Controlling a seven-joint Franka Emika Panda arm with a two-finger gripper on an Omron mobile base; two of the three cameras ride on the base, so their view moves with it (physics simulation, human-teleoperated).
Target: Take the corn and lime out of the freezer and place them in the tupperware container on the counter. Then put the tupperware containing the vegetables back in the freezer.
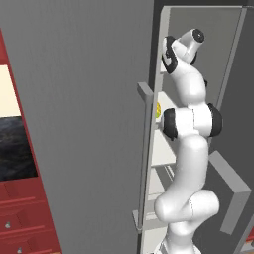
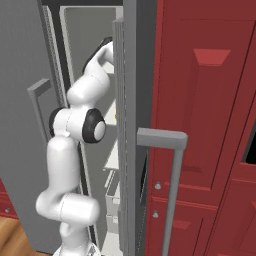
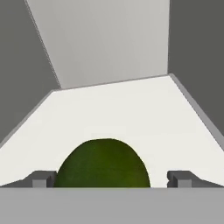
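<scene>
- A simulated kitchen: we face the tall grey freezer with its flat door swung open, dark red cabinets just beside it, and a strip of black marbled counter at the far left
- Our white arm reaches up and into the freezer's pale interior; the hand is inside the compartment
- In the hand view, the dark green round lime sits on a white inner shelf, directly ahead of the gripper and between its two dark fingertips
- The fingers stand spread wider than the lime, one on each side, holding nothing; we cannot tell whether they touch it
- Being round, the lime has no long axis to align with
- Grey walls flank the shelf, close on both sides
- A small bright yellow cob of corn peeks past the door edge, lower down
</scene>
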